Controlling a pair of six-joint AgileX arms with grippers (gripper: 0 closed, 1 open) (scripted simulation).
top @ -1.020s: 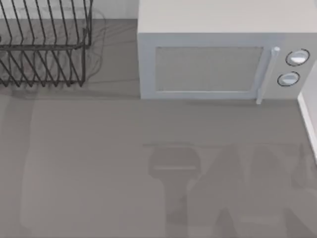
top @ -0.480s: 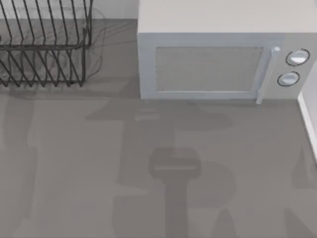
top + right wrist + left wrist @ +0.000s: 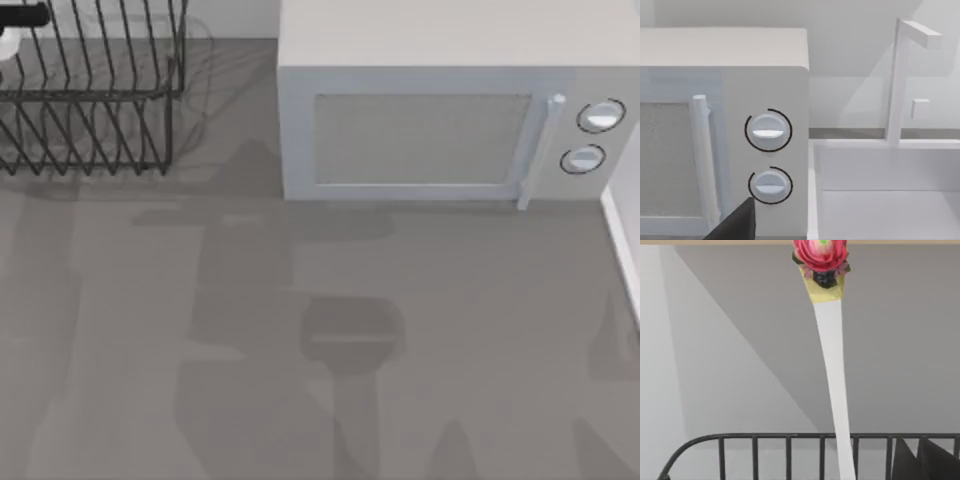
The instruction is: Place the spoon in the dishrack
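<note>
The spoon (image 3: 832, 365) hangs out from the left pincer in the left wrist view, its white handle running away from the camera to the red knob with its yellow collar. Its near end drops out of frame just past the dishrack (image 3: 790, 452) rim, so the bowl cannot be seen. I cannot tell from these views whether the left pincer's fingers are clamped on it, though the way it hangs suggests it is held.

What is new in the top view: a dark tip with a pale part below it, the left pincer (image 3: 20, 22), has come in at the far-left corner over the dishrack (image 3: 90, 100), where half a second back only bare wires showed. The shadows on the worktop (image 3: 320, 330) have slid leftward too.

This probably means the carry is nearly over, with lowering and release left.

The right pincer (image 3: 735, 225) sits near the microwave (image 3: 725, 125) dials, beside the sink (image 3: 880, 170); its fingers' state cannot be told.
</note>
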